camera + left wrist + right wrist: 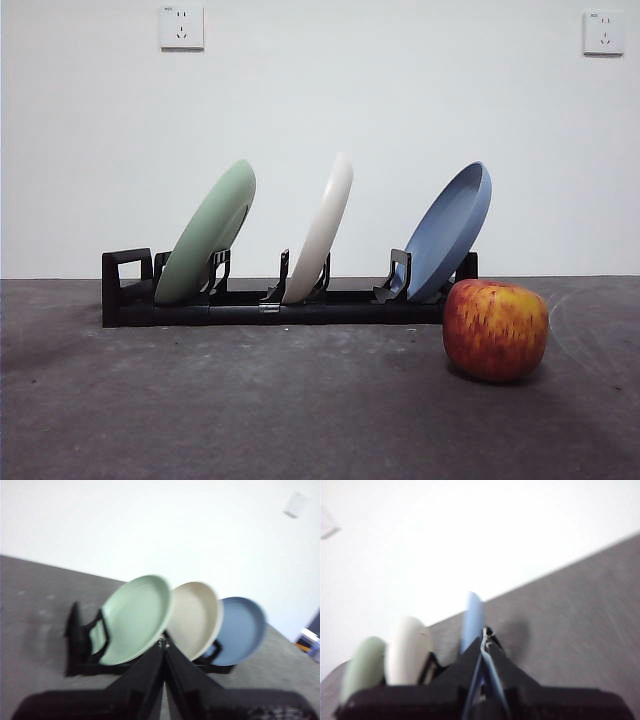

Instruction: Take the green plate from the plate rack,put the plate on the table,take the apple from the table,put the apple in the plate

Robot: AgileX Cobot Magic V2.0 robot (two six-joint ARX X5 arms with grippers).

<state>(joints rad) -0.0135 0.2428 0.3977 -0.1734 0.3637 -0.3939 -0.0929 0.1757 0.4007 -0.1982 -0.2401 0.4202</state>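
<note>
Sage-green plate tilted in the black rack at frame left, apple lower right on the counter; both end effectors pressed closed, empty.

Left of rack: bare stretch of the dark grey matte table, open up to the boxy loop end of the long black plastic plate rack.
Between plates: a clear gap separates the pale sage green round plate from the cream-white plate; another separates that from the blue plate.
Right front: the red, yellow-streaked apple stands just before the rack's right end.
Above plates: open against the white wall.
</note>
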